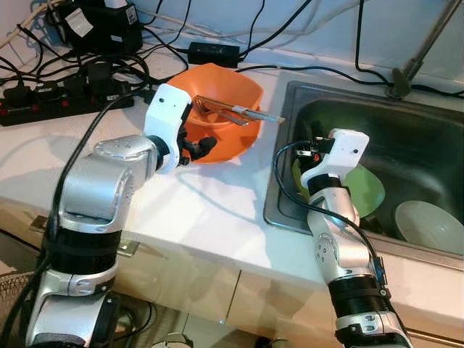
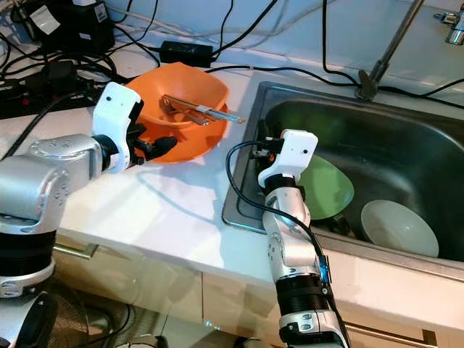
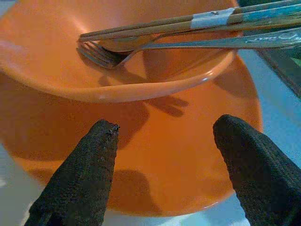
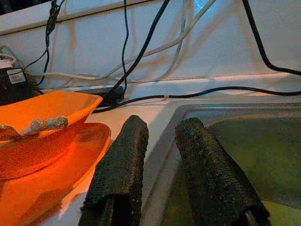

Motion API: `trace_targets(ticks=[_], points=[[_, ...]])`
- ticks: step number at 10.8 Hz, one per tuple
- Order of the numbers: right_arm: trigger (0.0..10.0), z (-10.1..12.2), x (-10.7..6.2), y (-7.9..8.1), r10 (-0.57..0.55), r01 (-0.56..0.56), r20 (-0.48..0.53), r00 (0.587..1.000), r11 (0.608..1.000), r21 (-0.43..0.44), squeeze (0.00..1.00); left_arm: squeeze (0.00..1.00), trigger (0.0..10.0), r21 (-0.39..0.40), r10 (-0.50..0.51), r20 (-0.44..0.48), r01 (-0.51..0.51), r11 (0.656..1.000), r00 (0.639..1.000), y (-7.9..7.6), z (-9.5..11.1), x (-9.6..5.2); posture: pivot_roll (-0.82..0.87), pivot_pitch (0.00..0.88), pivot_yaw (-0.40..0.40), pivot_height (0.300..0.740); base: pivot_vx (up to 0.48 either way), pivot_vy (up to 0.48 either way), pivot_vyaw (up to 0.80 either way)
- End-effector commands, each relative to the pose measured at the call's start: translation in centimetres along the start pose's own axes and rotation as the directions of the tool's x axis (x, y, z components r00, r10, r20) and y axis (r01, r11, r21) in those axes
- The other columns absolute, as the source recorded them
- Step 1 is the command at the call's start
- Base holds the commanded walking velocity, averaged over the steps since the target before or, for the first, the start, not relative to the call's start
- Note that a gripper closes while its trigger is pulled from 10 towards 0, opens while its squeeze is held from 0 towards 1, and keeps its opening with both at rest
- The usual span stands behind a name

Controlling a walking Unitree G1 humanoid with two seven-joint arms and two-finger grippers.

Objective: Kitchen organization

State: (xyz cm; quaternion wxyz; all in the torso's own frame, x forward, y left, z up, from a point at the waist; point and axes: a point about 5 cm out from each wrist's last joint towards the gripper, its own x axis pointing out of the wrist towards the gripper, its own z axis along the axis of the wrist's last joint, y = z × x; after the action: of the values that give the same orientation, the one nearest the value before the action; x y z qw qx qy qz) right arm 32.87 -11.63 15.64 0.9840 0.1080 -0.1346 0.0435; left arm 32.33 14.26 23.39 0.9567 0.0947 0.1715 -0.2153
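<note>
left gripper (image 3: 164, 165): fingers wide apart, right by orange plate's rim
orange bowl (image 1: 235, 94): sits on orange plate (image 3: 178, 165) on white counter (image 1: 210, 210), w/ fork (image 3: 108, 54) & chopsticks (image 3: 188, 21) across it
right gripper (image 4: 160, 141): fingers a bit apart, over sink edge
sink (image 2: 435, 145): green plate (image 2: 330, 185) & white bowl (image 2: 399, 226) inside

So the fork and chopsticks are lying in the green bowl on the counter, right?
Not quite. The fork and chopsticks lie in the orange bowl on the counter, as the left wrist view shows. The green dish is down in the sink.
</note>
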Motion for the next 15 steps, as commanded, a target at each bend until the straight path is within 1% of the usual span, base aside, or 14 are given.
trace_targets(ticks=[1,3,4,6,7,8,9,11,12,13,15], points=[[10.0,-1.1,-0.5,-0.5,-0.016,0.016,-0.043,0.999,1.0,0.009,0.0,0.0,10.0,0.006,0.01,-0.013,-0.01,1.0,1.0,0.2,-0.4,-0.1,0.13,0.086,-0.056,0.74,0.0,0.0,0.0],[10.0,-1.3,-0.6,-0.2,-0.01,0.011,-0.043,0.999,1.0,0.012,0.0,0.0,10.0,-0.007,0.023,-0.009,-0.023,1.0,1.0,0.4,-1.4,1.2,0.13,0.072,-0.046,0.74,0.0,0.0,0.0],[10.0,-1.4,-0.8,-0.2,-0.008,0.009,-0.045,0.999,1.0,0.012,0.0,0.0,10.0,-0.039,0.023,0.032,-0.022,0.999,0.999,0.3,-1.8,2.3,0.13,0.048,-0.046,0.74,0.0,0.0,0.0],[10.0,-1.2,-0.6,0.2,0.003,-0.003,-0.034,0.999,1.0,0.012,0.0,0.0,10.0,-0.067,0.043,0.059,-0.039,0.997,0.997,0.0,-2.7,3.1,0.11,0.01,-0.038,0.74,0.0,0.0,0.0],[10.0,-0.7,-0.3,0.4,0.01,-0.01,-0.018,1.0,1.0,0.016,0.0,0.0,10.0,-0.058,0.037,0.067,-0.033,0.998,0.997,-0.4,-2.6,3.5,0.11,0.02,-0.031,0.74,0.0,0.0,0.0],[10.0,-0.7,-0.3,0.5,0.009,-0.009,-0.016,1.0,1.0,0.017,0.0,0.0,10.0,-0.047,0.04,0.076,-0.036,0.998,0.996,-0.5,-2.5,3.5,0.11,0.025,-0.03,0.74,0.0,0.0,0.0],[10.0,-1.0,-0.7,0.3,0.001,-0.001,-0.025,1.0,1.0,0.017,0.0,0.0,10.0,-0.051,0.055,0.082,-0.051,0.997,0.995,-0.5,-2.7,3.5,0.11,0.025,-0.032,0.74,0.0,0.0,0.0],[10.0,-1.2,-1.0,0.3,0.0,0.0,-0.034,0.999,1.0,0.015,0.0,0.0,10.0,-0.021,0.066,0.067,-0.065,0.998,0.996,-0.1,-2.9,3.5,0.11,0.04,-0.028,0.74,0.0,0.0,0.0],[10.0,-1.2,-0.9,0.4,0.001,0.0,-0.036,0.999,1.0,0.017,0.0,0.0,10.0,0.006,0.056,0.031,-0.056,0.998,0.998,0.2,-2.9,3.6,0.11,0.049,-0.028,0.74,0.0,0.0,0.0],[10.0,-1.2,-1.0,0.4,-0.001,0.001,-0.037,0.999,1.0,0.018,0.0,0.0,10.0,0.027,0.043,0.021,-0.044,0.999,0.999,0.5,-2.7,3.7,0.11,0.055,-0.027,0.74,0.0,0.0,0.0],[10.0,-1.1,-1.0,0.2,-0.012,0.013,-0.035,0.999,1.0,0.018,0.0,0.0,10.0,0.062,0.032,0.007,-0.033,0.998,0.999,1.5,-2.0,4.4,0.11,0.065,-0.015,0.74,0.0,0.0,0.0]])
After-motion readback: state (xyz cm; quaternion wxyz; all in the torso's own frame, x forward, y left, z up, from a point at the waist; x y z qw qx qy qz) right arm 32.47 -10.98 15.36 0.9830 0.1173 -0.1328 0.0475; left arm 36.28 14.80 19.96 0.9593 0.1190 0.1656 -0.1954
